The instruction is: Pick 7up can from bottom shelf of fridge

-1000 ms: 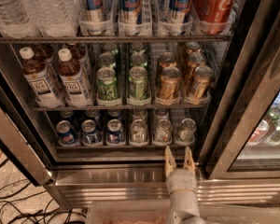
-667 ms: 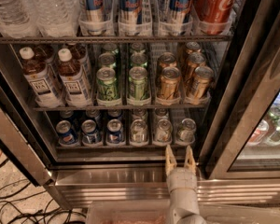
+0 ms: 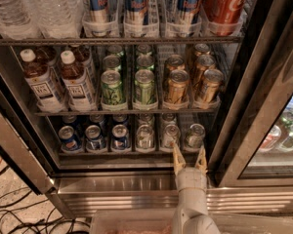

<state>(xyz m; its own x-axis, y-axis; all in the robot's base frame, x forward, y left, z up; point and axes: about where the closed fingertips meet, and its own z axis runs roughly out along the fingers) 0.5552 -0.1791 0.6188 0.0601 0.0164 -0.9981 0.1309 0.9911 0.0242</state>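
Note:
The fridge [image 3: 234, 130] stands open with its racks of drinks facing me. On the bottom shelf [image 3: 132, 152] a row of cans sits in clear lanes. The 7up can [image 3: 195, 136], with a silver top and dark greenish body, is the rightmost one. To its left are two pale silvery cans [image 3: 157, 136] and three blue cans [image 3: 94, 137]. My gripper [image 3: 188, 154] is open, fingers pointing level into the fridge. It is at the steel front ledge, just below and slightly left of the 7up can, not touching it.
The middle rack holds tea bottles [image 3: 58, 82], green cans [image 3: 127, 87] and gold cans [image 3: 193, 84]. The top rack holds water bottles, tall blue cans and a red cola can [image 3: 224, 4]. The door frame [image 3: 263, 106] is close on the right. Cables [image 3: 19, 213] lie on the floor at left.
My gripper has crept slightly upward toward the bottom shelf's front, and its fingers look a little wider apart. The cans have not moved.

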